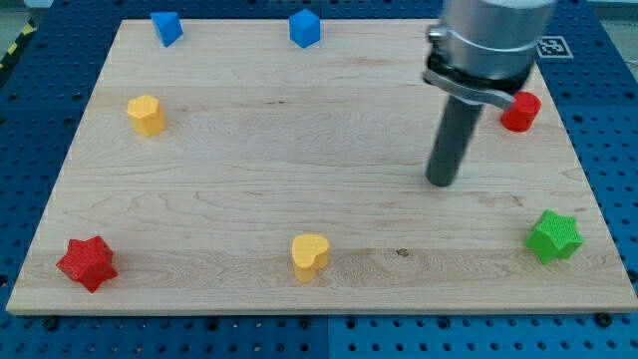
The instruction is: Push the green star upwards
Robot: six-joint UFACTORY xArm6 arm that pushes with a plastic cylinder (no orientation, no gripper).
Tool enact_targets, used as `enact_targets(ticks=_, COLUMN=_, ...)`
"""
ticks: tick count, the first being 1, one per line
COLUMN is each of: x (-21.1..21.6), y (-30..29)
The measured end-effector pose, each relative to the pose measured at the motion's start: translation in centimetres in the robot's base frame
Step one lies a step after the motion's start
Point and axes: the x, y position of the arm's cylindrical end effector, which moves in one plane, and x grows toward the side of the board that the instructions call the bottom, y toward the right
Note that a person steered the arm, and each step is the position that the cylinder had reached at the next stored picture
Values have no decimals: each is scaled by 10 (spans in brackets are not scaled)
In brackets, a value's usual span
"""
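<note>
The green star (554, 235) lies near the board's right edge, low in the view. My tip (441, 182) rests on the bare wood up and to the left of the green star, well apart from it. The rod rises from the tip toward the view's top right, where the arm's grey body hangs over the board.
A red cylinder (520, 111) sits right of the rod, partly behind the arm. A yellow heart (309, 256) is at bottom centre, a red star (87, 263) at bottom left, a yellow hexagon-like block (146, 115) at left. Two blue blocks (166, 27) (304, 28) stand along the top edge.
</note>
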Motion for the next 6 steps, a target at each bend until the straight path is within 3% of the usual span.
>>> enact_targets(ticks=3, x=25, y=123)
enact_targets(ticks=6, x=92, y=131)
